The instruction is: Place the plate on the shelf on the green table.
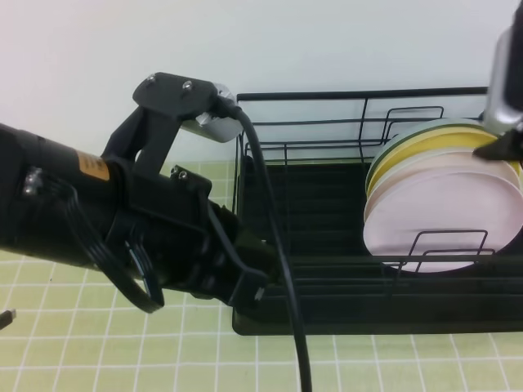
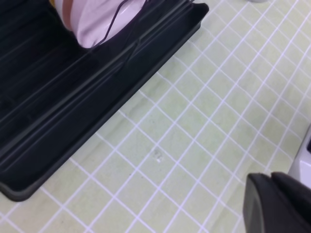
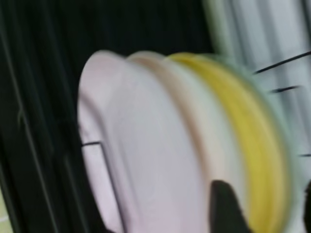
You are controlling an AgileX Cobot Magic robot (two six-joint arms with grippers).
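The pale pink plate [image 1: 445, 216] stands on edge at the right end of the black wire shelf [image 1: 327, 204], the front one of several upright plates. The shelf rests on the green table [image 1: 98, 343]. My right gripper [image 1: 505, 145] hangs over the top rims of the plates. In the right wrist view its dark fingers [image 3: 226, 208] stand apart, open, around the yellow-rimmed plate [image 3: 243, 126], with the pink plate [image 3: 141, 145] just to their left. My left gripper [image 2: 279, 204] is shut and empty above the tiles in front of the shelf [image 2: 73, 111].
My bulky left arm [image 1: 163, 229] with its cable crosses the front left and hides the shelf's left corner. A white plate [image 1: 392, 175] and a yellow-rimmed plate [image 1: 433, 143] lean behind the pink one. A white wall rises behind.
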